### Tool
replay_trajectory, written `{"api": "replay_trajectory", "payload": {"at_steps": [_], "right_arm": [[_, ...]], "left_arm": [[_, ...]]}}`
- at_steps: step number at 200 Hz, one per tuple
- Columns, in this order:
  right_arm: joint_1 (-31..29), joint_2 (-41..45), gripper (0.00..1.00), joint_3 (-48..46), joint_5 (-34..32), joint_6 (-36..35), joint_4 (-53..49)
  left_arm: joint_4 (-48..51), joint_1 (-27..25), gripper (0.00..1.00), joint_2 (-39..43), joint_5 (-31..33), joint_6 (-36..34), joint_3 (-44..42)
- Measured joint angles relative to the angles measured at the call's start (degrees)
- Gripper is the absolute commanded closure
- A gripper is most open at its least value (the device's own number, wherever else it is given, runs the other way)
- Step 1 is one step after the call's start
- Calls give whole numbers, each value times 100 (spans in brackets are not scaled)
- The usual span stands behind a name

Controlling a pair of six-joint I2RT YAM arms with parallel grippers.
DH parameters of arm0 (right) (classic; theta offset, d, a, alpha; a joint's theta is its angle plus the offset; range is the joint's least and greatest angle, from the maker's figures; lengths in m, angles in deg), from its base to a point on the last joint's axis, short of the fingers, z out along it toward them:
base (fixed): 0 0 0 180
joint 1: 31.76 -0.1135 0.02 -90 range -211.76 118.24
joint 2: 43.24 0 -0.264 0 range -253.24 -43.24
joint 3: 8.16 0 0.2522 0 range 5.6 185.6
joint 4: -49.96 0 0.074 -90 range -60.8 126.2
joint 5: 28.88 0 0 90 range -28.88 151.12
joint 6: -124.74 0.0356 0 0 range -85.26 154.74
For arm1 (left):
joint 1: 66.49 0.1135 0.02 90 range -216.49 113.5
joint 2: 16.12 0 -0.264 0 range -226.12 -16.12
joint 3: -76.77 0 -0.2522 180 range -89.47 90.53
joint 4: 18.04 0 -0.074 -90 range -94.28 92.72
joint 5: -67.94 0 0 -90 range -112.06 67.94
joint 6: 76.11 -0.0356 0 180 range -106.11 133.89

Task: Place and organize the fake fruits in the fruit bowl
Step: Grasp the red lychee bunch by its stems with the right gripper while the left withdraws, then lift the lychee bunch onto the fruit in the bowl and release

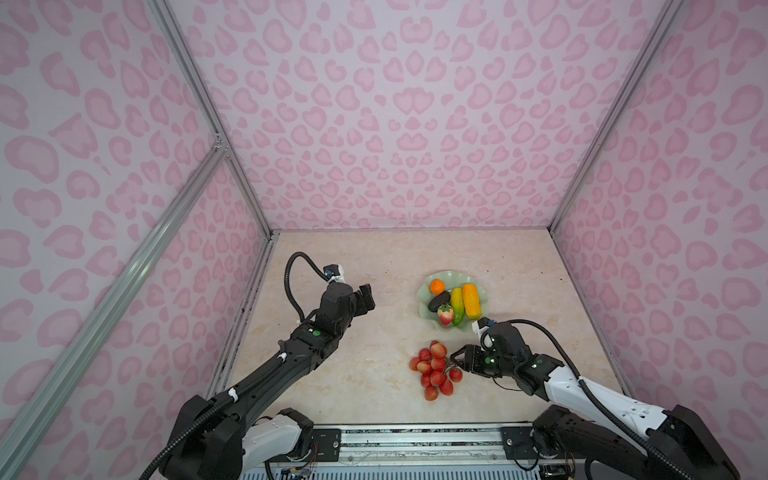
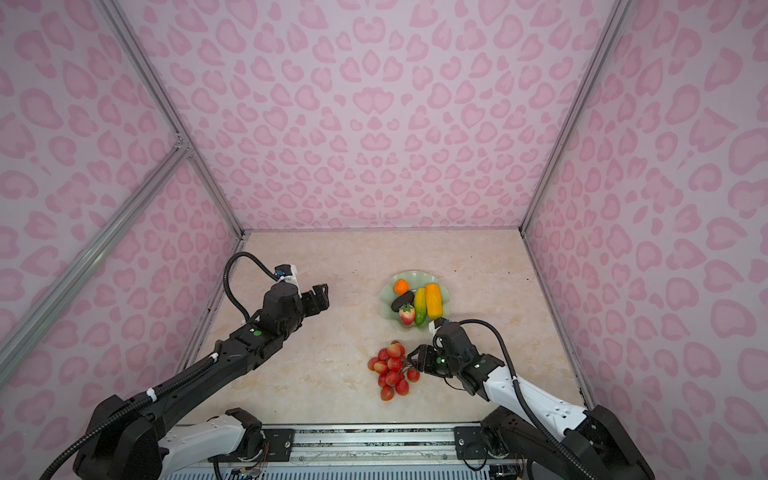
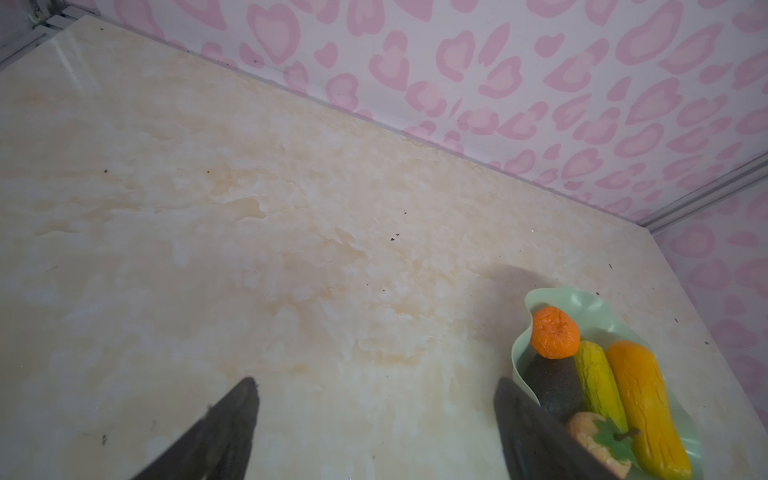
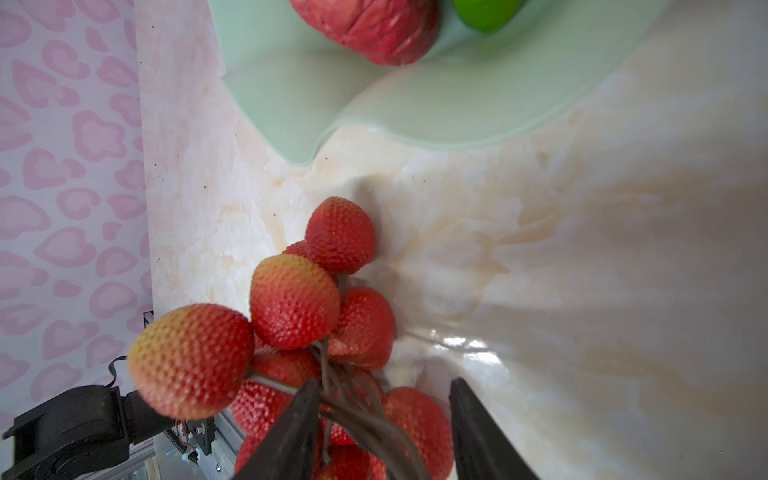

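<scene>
Fake fruits (image 1: 457, 301) lie mostly in the pale green bowl (image 1: 451, 277), which sits toward the back right of the table (image 1: 353, 374). Five pieces are inside it: a small orange (image 1: 437, 286), a dark avocado (image 1: 439, 301), a strawberry (image 1: 445, 314), a long green and yellow fruit (image 2: 420, 306) and a long orange and yellow fruit (image 1: 471, 301). A bunch of red berries (image 1: 434, 370) lies on the table in front of the bowl, near it but not touching. The right gripper (image 1: 455, 359) is low at the right side of the bunch. Its jaws are about half open, with the brown stems (image 4: 365, 419) between them. One finger (image 4: 299, 424) touches the stems and the other stands apart from them. The left gripper (image 1: 365, 300) is off to the left of the bowl, well apart from it. Its jaws are wide open and it has hold of nothing.
</scene>
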Motion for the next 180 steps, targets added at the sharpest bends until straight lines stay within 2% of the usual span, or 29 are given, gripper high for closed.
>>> {"api": "replay_trajectory", "payload": {"at_steps": [27, 56, 78, 120, 138, 164, 180], "right_arm": [[-26, 240, 58, -42, 68, 2, -46], [-33, 380, 58, -83, 70, 37, -68], [-44, 472, 63, -136, 105, 37, -83], [-133, 658, 65, -197, 199, 39, -256], [-179, 785, 73, -262, 214, 37, -299], [-197, 887, 92, -354, 210, 87, -289], [-212, 879, 98, -354, 214, 90, -177]], "left_arm": [[17, 74, 10, 55, -33, 70, -57], [39, 111, 10, 52, -42, 116, -66], [70, 118, 10, 48, -101, 149, -66], [101, 142, 11, 68, -140, 170, -72], [105, 142, 11, 116, -138, 173, -98], [111, 149, 11, 133, -140, 210, -116], [131, 153, 11, 155, -140, 212, -120]]}}
